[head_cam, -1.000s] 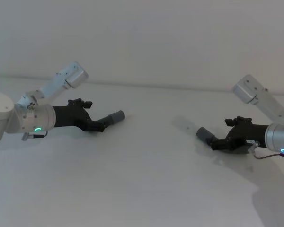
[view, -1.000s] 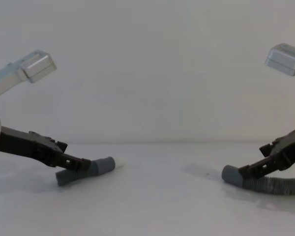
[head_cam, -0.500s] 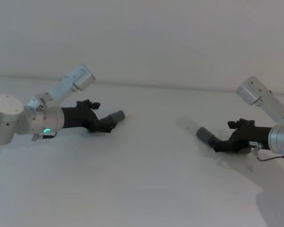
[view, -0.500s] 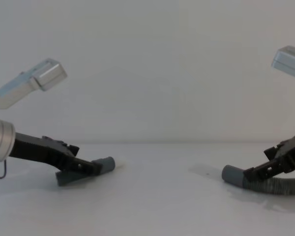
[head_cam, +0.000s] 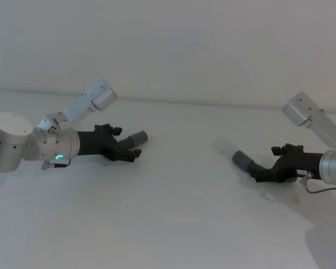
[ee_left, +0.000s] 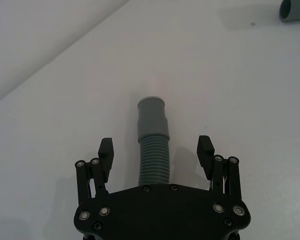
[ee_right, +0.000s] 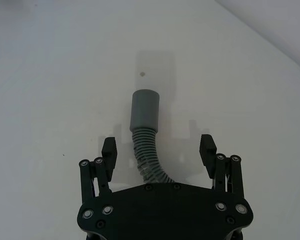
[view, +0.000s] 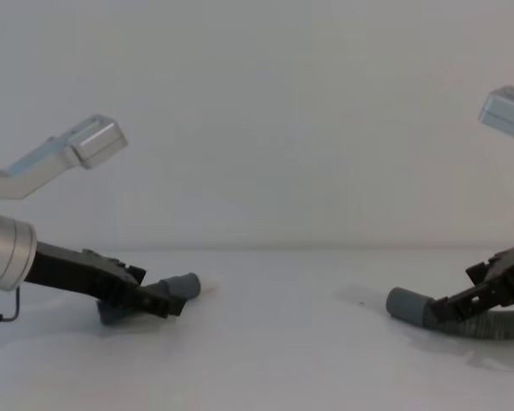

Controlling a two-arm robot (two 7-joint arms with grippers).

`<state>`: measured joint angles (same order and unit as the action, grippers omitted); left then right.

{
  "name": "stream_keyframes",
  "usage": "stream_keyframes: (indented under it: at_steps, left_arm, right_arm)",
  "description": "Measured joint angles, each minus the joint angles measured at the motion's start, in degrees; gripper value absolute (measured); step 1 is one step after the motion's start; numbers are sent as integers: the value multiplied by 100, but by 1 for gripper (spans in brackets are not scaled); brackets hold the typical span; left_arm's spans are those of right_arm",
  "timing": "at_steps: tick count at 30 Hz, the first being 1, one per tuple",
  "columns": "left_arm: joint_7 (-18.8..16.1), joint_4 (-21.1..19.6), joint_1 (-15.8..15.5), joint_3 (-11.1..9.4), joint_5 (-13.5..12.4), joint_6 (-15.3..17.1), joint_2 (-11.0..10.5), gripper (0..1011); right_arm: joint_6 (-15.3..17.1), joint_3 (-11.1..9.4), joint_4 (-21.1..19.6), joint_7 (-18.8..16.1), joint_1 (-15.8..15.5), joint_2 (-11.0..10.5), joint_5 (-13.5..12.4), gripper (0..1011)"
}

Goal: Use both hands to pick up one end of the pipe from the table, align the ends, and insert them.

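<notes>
Left pincer (ee_left: 155, 146) released, straddling pipe (ee_left: 153, 160), right pincer (ee_right: 158, 145) released, straddling second pipe (ee_right: 149, 162)

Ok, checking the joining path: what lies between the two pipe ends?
Only bare table in the head view, between the left end and the right end; the open left gripper and right gripper sit just behind them.

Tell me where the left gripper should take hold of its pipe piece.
Grip the ribbed hose just behind the smooth cuff, closing on it from both sides. The open left gripper straddles that stretch from behind, and a bare cuff should stay free to insert.
</notes>
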<state>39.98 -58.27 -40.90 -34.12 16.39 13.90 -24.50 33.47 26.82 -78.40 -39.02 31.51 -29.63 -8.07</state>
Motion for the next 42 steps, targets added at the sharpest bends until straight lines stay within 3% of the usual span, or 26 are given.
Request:
stream_keyframes:
  at_steps: [12,42]
  left_arm:
    - [-120,-115,76,92,104,284,-113,1001]
    - [-187,-32,19,132,104,233,-78,1001]
  right_arm:
    - [33,41,56,3,-1,-12,-74,1001]
    - [186,120,146,-39,44,-58,-215,1002]
